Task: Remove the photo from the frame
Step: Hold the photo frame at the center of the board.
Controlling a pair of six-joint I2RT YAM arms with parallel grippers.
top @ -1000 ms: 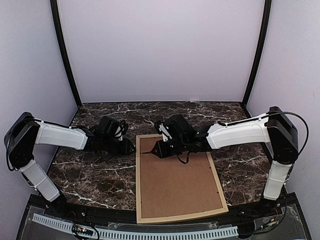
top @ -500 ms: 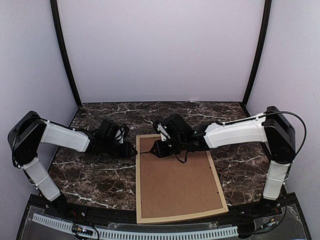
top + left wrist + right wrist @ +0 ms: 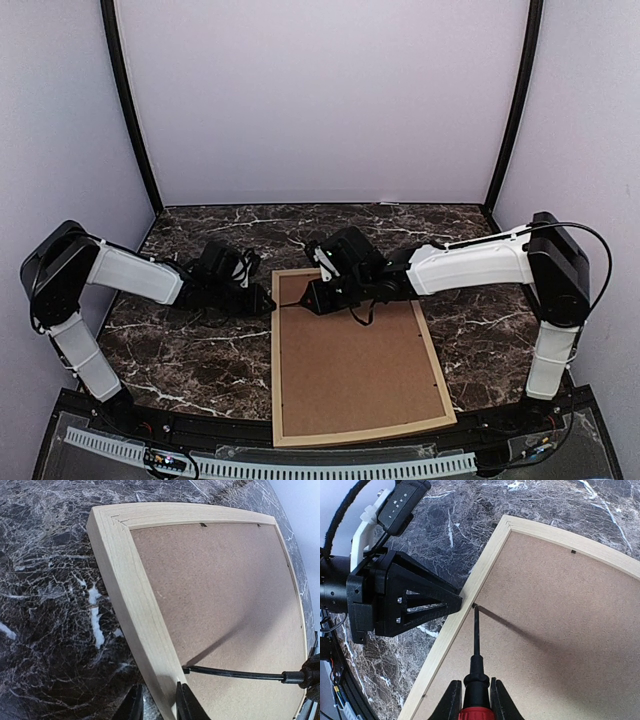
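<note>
Here, thin pale-wood frame [image 3: 135,605], grainy brown backing board [image 3: 215,595], slim black-shafted screwdriver [image 3: 476,640]

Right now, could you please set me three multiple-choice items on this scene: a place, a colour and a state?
1. The screwdriver tip rests: A at the frame rail beside the left gripper; B at the opposite rail; C on bare marble.
2. The backing board is: A white; B brown; C black.
3. The right gripper is: A open; B shut on the screwdriver; C out of view.
A, the tip meets that rail's inner edge; B, the board shows brown; B, it clamps the handle.
</note>
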